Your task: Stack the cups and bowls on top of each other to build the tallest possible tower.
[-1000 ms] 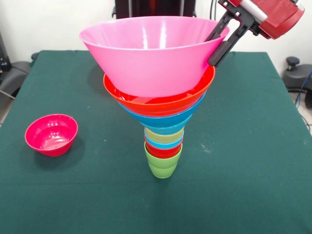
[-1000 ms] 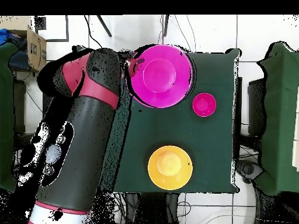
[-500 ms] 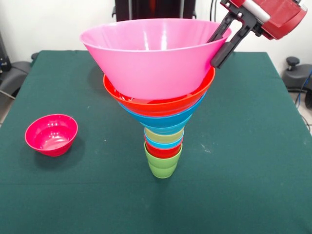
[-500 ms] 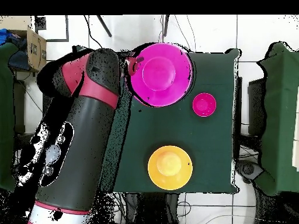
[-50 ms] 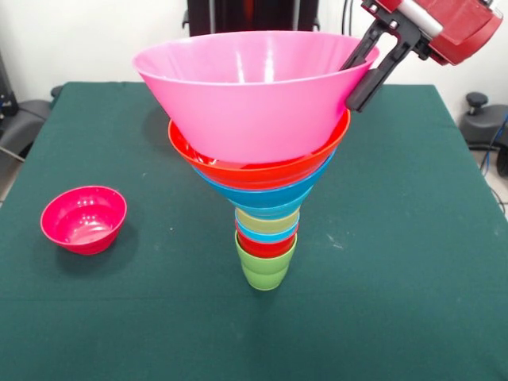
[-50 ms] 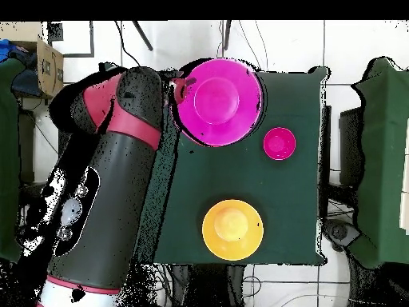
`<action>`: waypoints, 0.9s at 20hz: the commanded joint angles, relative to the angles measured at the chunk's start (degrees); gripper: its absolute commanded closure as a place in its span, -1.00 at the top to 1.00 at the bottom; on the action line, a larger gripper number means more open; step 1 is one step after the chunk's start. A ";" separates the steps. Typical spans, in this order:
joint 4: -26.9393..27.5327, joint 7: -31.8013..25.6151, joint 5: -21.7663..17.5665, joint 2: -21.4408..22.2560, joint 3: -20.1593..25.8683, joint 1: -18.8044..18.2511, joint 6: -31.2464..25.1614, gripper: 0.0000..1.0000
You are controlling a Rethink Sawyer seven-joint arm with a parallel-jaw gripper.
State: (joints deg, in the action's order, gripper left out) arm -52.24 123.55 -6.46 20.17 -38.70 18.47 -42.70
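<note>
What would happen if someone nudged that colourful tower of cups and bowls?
The tower would probably topple easily: it stands on one narrow lime green cup and widens up to the large pink bowl. The glossy plastic pieces look light and slippery, so they might slide apart.

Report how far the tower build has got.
Done: the tower stands on a lime green cup, widening up through blue and red-orange bowls. In hand: the gripper straddles the rim of the large pink bowl on top, one finger inside, one outside. Left: the small magenta bowl and the yellow-orange bowl sit loose on the table.
</note>
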 commanded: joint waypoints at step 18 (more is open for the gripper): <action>-5.08 9.36 0.27 -1.61 3.71 0.88 -0.57 -1.00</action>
State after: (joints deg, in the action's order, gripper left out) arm -52.36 123.56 -6.41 20.16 -38.72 18.85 -42.69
